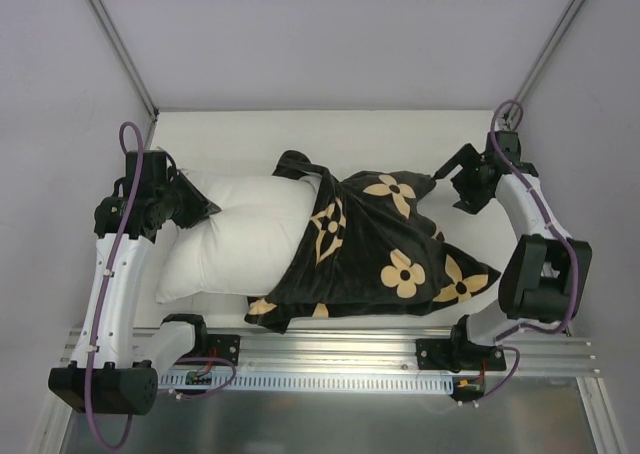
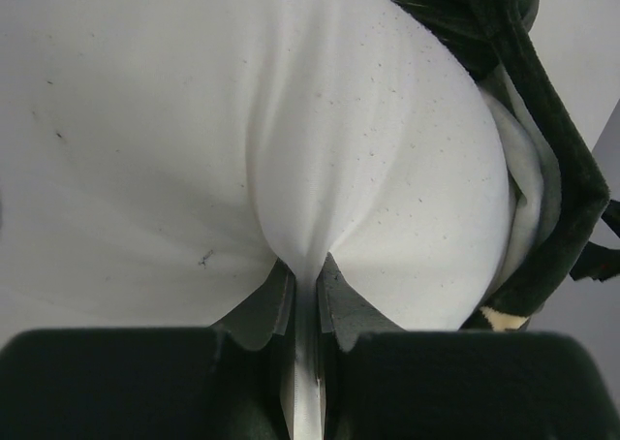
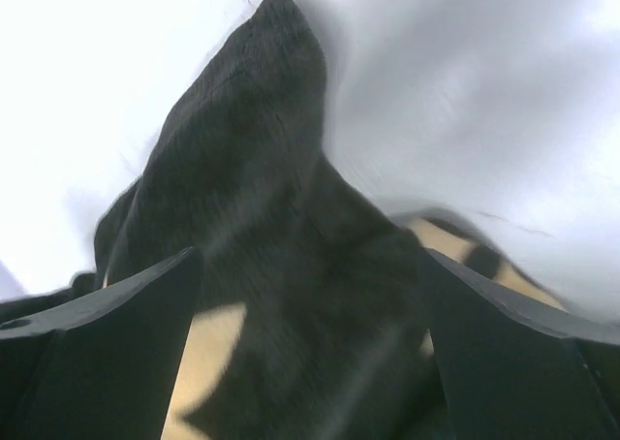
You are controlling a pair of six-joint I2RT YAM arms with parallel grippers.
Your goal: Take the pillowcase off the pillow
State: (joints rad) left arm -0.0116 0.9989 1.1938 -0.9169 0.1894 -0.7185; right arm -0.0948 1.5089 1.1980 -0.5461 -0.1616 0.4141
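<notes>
The left gripper (image 2: 305, 270) is pinched tight on a fold of the white pillow (image 2: 194, 120), which puffs out right in front of it. The right gripper (image 3: 310, 256) has its fingers (image 3: 116, 343) spread wide apart, and a bump of the black pillowcase (image 3: 262, 169) with tan flowers sits between them. The pillowcase covers the pillow's end near the right gripper, the end near the left gripper is bare, and both lie on the tabletop (image 1: 240, 139).
</notes>
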